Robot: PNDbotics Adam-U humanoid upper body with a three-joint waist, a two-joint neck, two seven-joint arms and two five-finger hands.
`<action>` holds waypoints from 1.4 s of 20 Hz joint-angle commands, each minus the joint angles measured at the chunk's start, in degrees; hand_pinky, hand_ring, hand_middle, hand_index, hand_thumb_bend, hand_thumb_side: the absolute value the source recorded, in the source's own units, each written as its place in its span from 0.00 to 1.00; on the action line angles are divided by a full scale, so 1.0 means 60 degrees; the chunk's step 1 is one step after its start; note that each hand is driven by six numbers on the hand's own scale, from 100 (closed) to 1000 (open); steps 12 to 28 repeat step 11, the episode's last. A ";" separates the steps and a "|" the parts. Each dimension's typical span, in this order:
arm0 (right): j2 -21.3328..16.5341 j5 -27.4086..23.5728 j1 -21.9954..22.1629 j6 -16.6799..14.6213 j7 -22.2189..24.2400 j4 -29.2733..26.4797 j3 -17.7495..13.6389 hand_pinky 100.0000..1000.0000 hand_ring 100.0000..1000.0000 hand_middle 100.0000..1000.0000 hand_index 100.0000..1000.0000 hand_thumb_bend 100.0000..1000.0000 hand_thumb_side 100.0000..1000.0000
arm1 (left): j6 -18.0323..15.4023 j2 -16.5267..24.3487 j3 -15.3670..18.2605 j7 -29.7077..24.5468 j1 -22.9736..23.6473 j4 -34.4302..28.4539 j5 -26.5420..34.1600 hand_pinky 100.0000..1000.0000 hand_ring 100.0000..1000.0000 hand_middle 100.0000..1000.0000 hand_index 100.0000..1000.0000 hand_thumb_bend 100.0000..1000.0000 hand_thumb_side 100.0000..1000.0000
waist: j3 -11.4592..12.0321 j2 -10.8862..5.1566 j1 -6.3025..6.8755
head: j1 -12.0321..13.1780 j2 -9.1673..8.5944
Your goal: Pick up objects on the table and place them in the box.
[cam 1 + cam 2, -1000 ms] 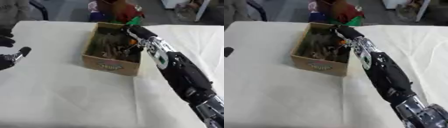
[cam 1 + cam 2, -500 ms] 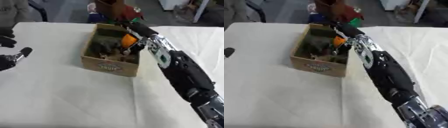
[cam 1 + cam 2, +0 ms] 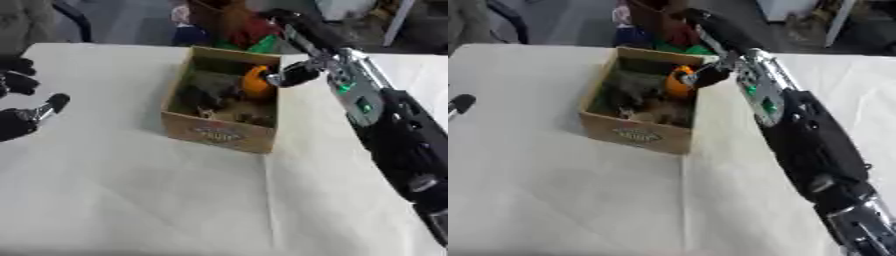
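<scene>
Reaching over the far right corner of the brown cardboard box [image 3: 219,134], my right robot hand [image 3: 293,75] hangs above the rim — its fingers look curled, though the blur keeps me from telling whether they grip anything. Just beside them, inside the box against its right wall, sits a rounded orange object [image 3: 255,81]. Below it the box holds a jumble of greyish and brown things I cannot make out. The box stands on the white-covered bench [image 3: 131,200], printed label facing me. My left robot hand [image 3: 19,120] rests idle at the left edge of the bench, well apart from the box — fingers relaxed.
</scene>
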 commanded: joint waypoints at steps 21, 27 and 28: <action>-0.2283 -0.2014 0.2234 0.1431 -0.0739 -0.3087 -0.0815 0.73 0.82 0.76 0.92 0.20 0.00 | -0.0001 0.0157 0.0262 0.0258 0.0108 -0.0175 -0.0069 0.60 0.60 0.59 0.67 0.59 0.00 | -0.0378 0.0020 -0.0032 | 0.0034 0.0363; -0.2283 -0.2014 0.2234 0.1431 -0.0739 -0.3087 -0.0815 0.73 0.82 0.76 0.92 0.20 0.00 | -0.0001 0.0157 0.0262 0.0258 0.0108 -0.0175 -0.0069 0.60 0.60 0.59 0.67 0.59 0.00 | -0.0378 0.0020 -0.0032 | 0.0034 0.0363; -0.2283 -0.2014 0.2234 0.1431 -0.0739 -0.3087 -0.0815 0.73 0.82 0.76 0.92 0.20 0.00 | -0.0001 0.0157 0.0262 0.0258 0.0108 -0.0175 -0.0069 0.60 0.60 0.59 0.67 0.59 0.00 | -0.0378 0.0020 -0.0032 | 0.0034 0.0363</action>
